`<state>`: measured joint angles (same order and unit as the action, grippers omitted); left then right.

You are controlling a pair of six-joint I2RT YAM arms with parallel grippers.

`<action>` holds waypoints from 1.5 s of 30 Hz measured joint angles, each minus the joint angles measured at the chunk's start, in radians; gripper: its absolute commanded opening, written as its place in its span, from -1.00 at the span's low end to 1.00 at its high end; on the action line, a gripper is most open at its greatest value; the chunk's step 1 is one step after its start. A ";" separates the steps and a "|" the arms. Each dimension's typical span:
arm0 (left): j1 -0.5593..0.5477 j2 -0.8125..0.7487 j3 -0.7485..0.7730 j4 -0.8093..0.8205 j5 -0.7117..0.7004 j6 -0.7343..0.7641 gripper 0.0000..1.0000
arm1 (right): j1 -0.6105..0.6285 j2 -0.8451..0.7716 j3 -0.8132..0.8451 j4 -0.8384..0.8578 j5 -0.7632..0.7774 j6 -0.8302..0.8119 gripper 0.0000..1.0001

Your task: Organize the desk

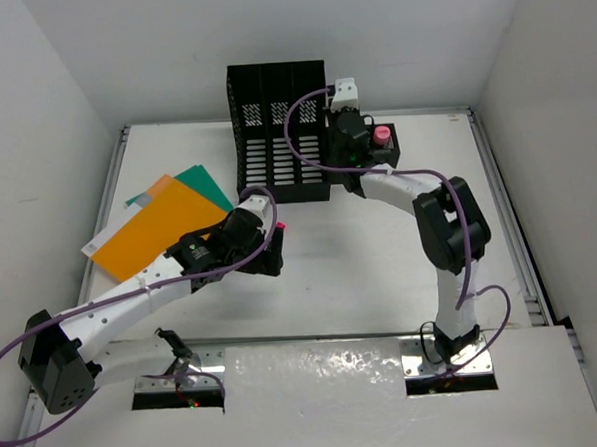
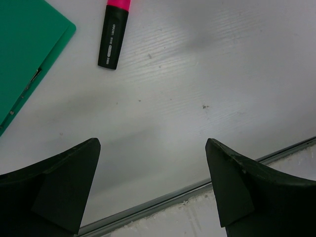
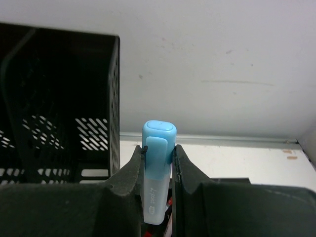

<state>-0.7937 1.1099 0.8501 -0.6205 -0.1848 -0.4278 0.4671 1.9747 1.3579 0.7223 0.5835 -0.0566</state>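
Highlighter (image 3: 159, 134) clamped in right tool (image 3: 158, 150), left tool (image 2: 152, 148) spread

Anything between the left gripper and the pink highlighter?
No. The left wrist view shows only bare desk between the left gripper and the pink highlighter.

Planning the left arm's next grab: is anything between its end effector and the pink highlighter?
Nothing visible: only bare desk lies between the open left end effector and the pink highlighter; the green folder sits aside.

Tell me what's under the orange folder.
A green folder and a white sheet poke out from beneath the orange folder; anything else there is covered.
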 measured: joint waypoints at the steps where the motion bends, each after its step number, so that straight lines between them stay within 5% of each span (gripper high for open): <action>1: 0.000 0.000 0.000 -0.004 -0.001 0.000 0.71 | 0.000 0.014 0.002 0.006 0.011 0.000 -1.00; 7: 0.000 0.000 0.000 -0.013 -0.005 0.000 0.71 | -0.001 0.081 0.006 0.006 0.053 0.013 -0.94; 13: 0.000 0.000 0.000 -0.013 -0.006 0.000 0.71 | -0.002 0.092 0.008 -0.013 0.075 0.048 0.03; 17: 0.000 0.000 0.000 -0.012 -0.006 0.000 0.71 | -0.003 0.082 0.007 -0.014 0.079 0.057 0.21; 29: -0.003 0.037 0.010 0.032 -0.095 0.012 0.72 | -0.003 -0.388 -0.224 0.009 0.061 0.074 0.30; 37: -0.003 0.374 0.152 0.134 -0.264 0.125 0.72 | 0.020 -0.768 -0.528 -0.148 0.014 0.217 0.28; 45: 0.056 0.609 0.270 0.257 -0.228 0.245 0.59 | 0.053 -1.040 -0.728 -0.375 0.057 0.235 0.29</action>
<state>-0.7376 1.7191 1.1198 -0.3637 -0.4126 -0.1825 0.5198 0.9344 0.6300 0.3470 0.6403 0.1783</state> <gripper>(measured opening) 0.823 0.645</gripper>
